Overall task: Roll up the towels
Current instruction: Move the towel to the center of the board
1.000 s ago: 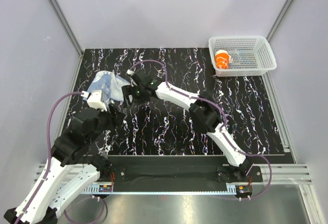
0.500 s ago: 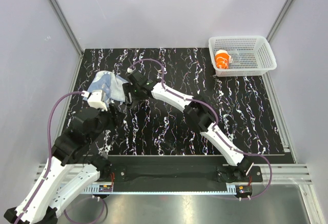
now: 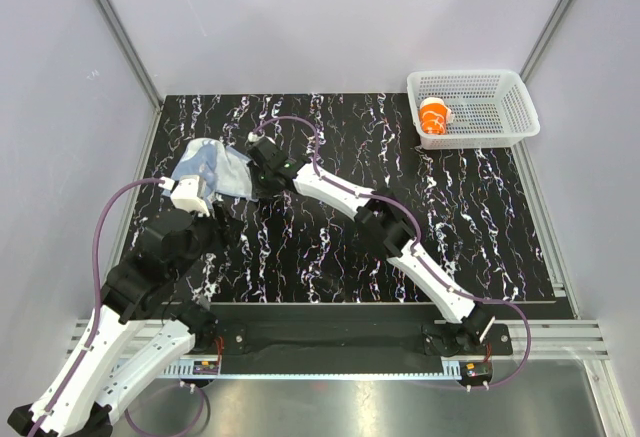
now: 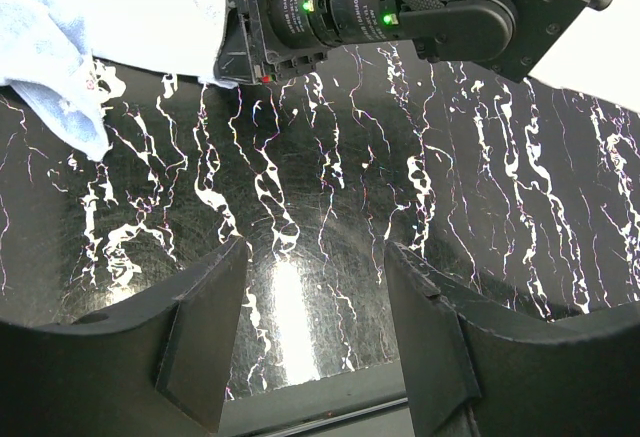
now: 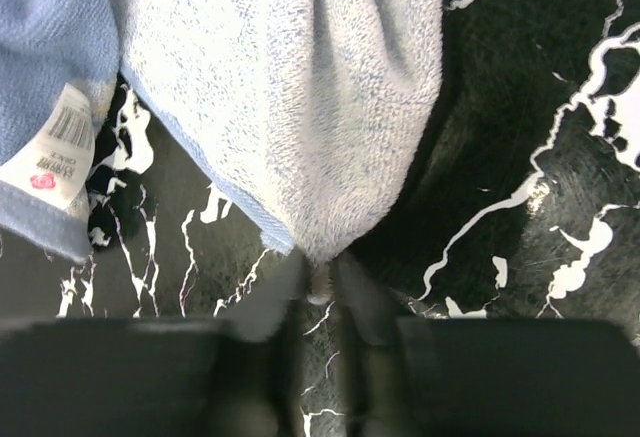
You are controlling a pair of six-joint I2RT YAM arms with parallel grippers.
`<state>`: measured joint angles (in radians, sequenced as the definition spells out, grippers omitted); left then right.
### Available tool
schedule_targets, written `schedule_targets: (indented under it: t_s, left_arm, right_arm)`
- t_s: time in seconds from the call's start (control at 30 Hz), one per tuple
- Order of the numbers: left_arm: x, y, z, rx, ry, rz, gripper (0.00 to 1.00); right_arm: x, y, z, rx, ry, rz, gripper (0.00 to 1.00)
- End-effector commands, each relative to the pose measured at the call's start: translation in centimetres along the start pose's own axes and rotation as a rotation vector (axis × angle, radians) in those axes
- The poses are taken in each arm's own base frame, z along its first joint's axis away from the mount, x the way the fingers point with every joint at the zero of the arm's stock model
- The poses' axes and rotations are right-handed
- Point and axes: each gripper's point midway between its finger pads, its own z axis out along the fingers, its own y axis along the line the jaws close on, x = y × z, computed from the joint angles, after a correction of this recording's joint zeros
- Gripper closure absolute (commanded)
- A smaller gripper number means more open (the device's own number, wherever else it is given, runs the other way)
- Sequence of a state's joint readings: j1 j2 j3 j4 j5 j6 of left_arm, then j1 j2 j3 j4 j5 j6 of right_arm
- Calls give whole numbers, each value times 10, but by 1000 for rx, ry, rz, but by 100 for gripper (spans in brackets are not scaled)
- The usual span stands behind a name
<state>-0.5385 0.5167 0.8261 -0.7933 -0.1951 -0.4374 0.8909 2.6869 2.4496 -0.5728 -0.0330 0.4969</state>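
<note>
A light blue towel [image 3: 208, 165] lies crumpled at the back left of the black marbled table. In the right wrist view its pale corner [image 5: 300, 107] hangs into my right gripper [image 5: 320, 279], which is shut on the towel's tip. From above, the right gripper [image 3: 252, 170] sits at the towel's right edge. My left gripper [image 4: 315, 257] hovers open over bare table just in front of the towel [image 4: 55, 47], with nothing between its fingers. It is seen from above at the towel's near edge [image 3: 212, 207].
A white basket [image 3: 512, 85] at the back right holds an orange and white roll [image 3: 433, 115]. The right arm's wrist [image 4: 400, 7] fills the top of the left wrist view. A white care label [image 5: 50, 147] is sewn on the towel's edge.
The right gripper moved down onto the towel's right corner and shut on it. The left arm has not moved.
</note>
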Motion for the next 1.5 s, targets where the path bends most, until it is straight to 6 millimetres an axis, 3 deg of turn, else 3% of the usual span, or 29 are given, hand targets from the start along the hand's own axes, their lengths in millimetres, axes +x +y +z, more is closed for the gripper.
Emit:
schedule_targets:
  t_s: [0.0, 0.07, 0.1, 0.17, 0.2, 0.23, 0.27, 0.3, 0.33, 0.37, 0.4, 0.43, 0.5, 0.53, 0.67, 0.77, 0.93, 1.0, 1.03, 1.27, 1.47]
  left_arm:
    - [-12, -4, -1, 15, -46, 6, 38]
    - [-12, -3, -1, 12, -46, 6, 38]
    - [-12, -3, 0, 10, -46, 6, 38]
    - [-11, -2, 1, 7, -39, 8, 38]
    - [-11, -3, 1, 7, -35, 7, 38]
    - [-10, -3, 2, 7, -29, 8, 38]
    - [-8, -4, 4, 9, -19, 10, 38]
    - [-6, -6, 6, 22, -7, 16, 38]
    - [-5, -8, 7, 25, 1, 17, 38]
    - [-1, -8, 13, 16, 30, 22, 38]
    - [2, -7, 15, 6, 52, 22, 39]
    - [3, -7, 18, 0, 67, 21, 39]
    - [15, -7, 31, -29, 144, 11, 40]
    - [24, -8, 37, -33, 184, 8, 41]
    - [57, -19, 62, -23, 329, -22, 43]
    - [80, -28, 77, -12, 397, -71, 43]
    - [91, -51, 98, 41, 408, -107, 41]
    - [92, -63, 104, 56, 409, -103, 40]
    - [102, -63, 112, 35, 443, -97, 40]
    - [129, -82, 143, -8, 505, -108, 40]
    - [123, -97, 156, -2, 474, -116, 37]
  right_arm:
    - [7, -8, 7, 56, -11, -10, 84]
    - [9, -16, 3, 88, -11, -21, 94]
    - [-4, -13, -9, 95, -45, -28, 99]
    - [1, -29, -17, 133, -33, -46, 100]
    - [-16, -26, -36, 134, -71, -45, 100]
    - [-6, -44, -40, 169, -44, -38, 100]
    - [-9, -50, -48, 179, -46, -36, 100]
    - [-24, -46, -72, 176, -84, -43, 100]
    - [-10, -62, -78, 210, -52, -44, 100]
    - [-12, -69, -88, 228, -58, -46, 100]
    - [-23, -69, -113, 243, -87, -62, 100]
    - [-10, -81, -120, 278, -60, -68, 100]
    - [-12, -86, -148, 315, -72, -80, 100]
    - [1, -96, -152, 342, -40, -89, 100]
    - [20, -109, -182, 394, -3, -86, 100]
    - [41, -120, -196, 428, 30, -65, 100]
    - [72, -129, -208, 419, 71, -26, 100]
    - [76, -127, -212, 404, 70, -10, 100]
    - [83, -131, -213, 410, 84, -8, 100]
    - [94, -138, -226, 420, 85, -17, 100]
    - [101, -138, -232, 400, 89, -8, 100]
